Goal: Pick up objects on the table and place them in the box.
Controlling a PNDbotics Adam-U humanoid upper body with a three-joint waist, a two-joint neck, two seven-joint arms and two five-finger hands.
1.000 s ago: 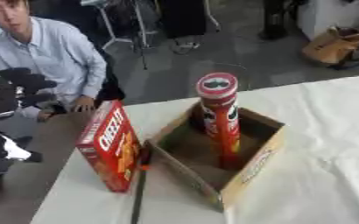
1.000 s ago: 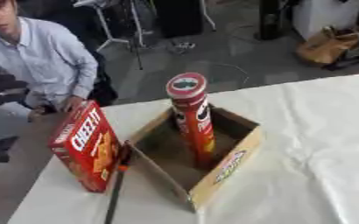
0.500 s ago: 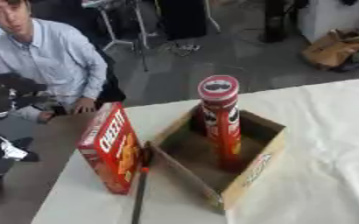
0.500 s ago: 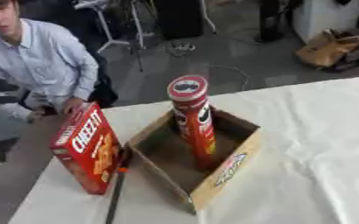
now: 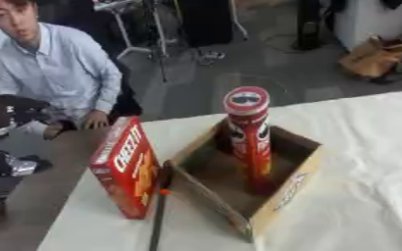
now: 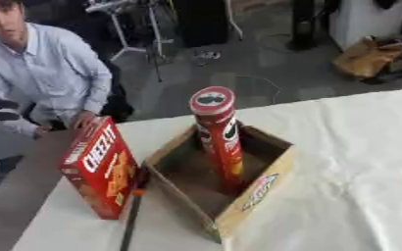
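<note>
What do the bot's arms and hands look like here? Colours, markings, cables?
Only the left side shows, at the left edge of the left eye view. A dark, bulky black shape there looks like the left hand. Below it the left arm is black with a silver joint. No cables or markings can be made out. Nothing of the right side shows.

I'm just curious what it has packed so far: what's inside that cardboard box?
A tall red chip can stands upright inside the cardboard box, towards its far side. The rest of the floor that shows looks bare. The near wall hides the strip of floor just behind it.
</note>
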